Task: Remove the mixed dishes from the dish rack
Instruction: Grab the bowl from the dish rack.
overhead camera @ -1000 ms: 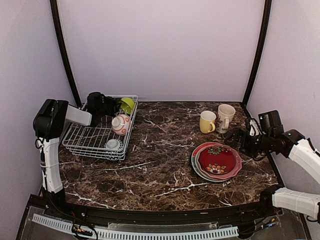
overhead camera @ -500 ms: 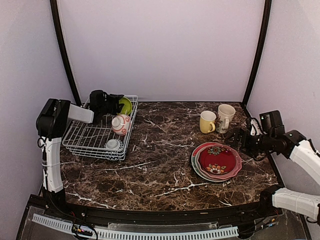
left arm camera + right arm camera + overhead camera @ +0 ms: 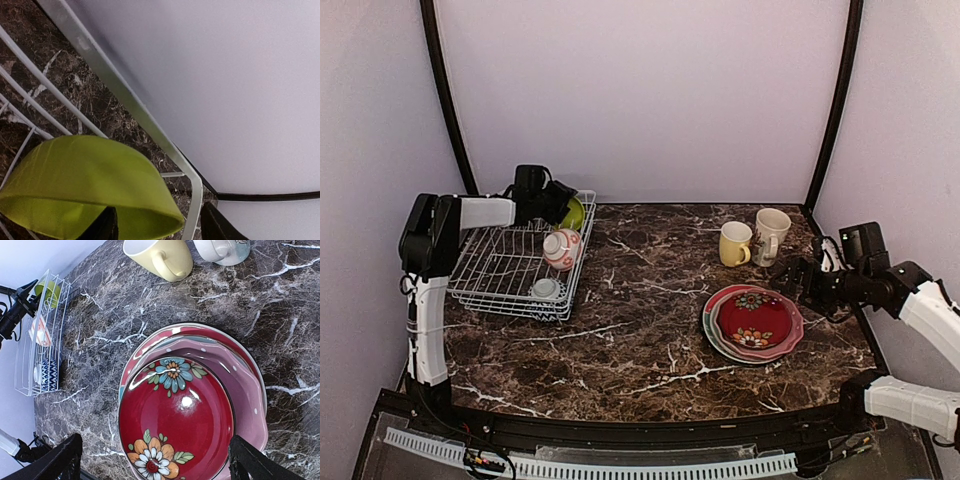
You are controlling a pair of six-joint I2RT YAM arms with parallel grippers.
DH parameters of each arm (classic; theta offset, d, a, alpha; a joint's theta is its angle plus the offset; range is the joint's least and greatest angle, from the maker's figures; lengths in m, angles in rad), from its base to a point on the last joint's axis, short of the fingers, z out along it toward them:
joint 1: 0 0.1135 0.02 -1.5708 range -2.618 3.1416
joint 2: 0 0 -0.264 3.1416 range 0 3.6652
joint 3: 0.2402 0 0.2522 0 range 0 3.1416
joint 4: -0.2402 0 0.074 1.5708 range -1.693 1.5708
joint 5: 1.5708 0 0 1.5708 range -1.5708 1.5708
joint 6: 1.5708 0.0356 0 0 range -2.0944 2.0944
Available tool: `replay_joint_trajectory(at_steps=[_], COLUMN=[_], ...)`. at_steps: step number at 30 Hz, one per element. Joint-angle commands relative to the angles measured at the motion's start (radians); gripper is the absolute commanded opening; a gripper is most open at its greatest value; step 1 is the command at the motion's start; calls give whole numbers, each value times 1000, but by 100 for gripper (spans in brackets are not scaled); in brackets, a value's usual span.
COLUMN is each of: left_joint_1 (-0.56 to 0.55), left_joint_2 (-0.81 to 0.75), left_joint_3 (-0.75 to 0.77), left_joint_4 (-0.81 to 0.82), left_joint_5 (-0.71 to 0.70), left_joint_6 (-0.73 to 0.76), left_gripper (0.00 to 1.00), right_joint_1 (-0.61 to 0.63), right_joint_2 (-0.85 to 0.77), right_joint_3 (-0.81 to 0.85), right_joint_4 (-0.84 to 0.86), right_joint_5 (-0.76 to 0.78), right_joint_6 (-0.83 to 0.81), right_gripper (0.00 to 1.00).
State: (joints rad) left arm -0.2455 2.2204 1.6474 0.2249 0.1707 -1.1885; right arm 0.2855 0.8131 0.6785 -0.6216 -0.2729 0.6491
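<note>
The white wire dish rack (image 3: 510, 305) stands at the back left. It holds a lime-green bowl (image 3: 576, 210) on edge in its far right corner, a red-and-white bowl (image 3: 561, 249) and a small striped bowl (image 3: 546, 288). My left gripper (image 3: 558, 205) is open at the lime-green bowl; in the left wrist view its fingers straddle the bowl's rim (image 3: 85, 170) and the rack's corner wire (image 3: 192, 200). My right gripper (image 3: 155, 460) is open and empty above the stacked red floral plates (image 3: 753, 322). A yellow mug (image 3: 734, 244) and a cream patterned mug (image 3: 771, 234) stand behind the plates.
The rack's corner lies close to the back wall and the black frame post (image 3: 450, 110). Dark marble tabletop (image 3: 640, 300) lies between the rack and the plates. In the right wrist view the rack (image 3: 22, 370) shows far left.
My left gripper has moved along the rack's far side to the right and now reaches the lime-green bowl. The right arm has barely moved.
</note>
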Motion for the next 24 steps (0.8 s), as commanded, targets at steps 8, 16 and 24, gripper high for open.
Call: replay_joint_trajectory(at_steps=[8,16,24], left_joint_1=[2,3,5], left_joint_2=[105,126,53], left_joint_3=[155,238,253], left_joint_4=[-130,-118,-96], left_joint_5=[-63,-34,26], left_joint_6=[98,90,89], left_gripper=[29,10,1], right_joint_1=[-5,-3,-5], right_joint_2=[-13,-18,-19], right_joint_3=[-13,-13,12], right_joint_4=[28,30,17], right_joint_5=[-3,-8,12], right_joint_6=[16,25,12], right_gripper=[99,99,99])
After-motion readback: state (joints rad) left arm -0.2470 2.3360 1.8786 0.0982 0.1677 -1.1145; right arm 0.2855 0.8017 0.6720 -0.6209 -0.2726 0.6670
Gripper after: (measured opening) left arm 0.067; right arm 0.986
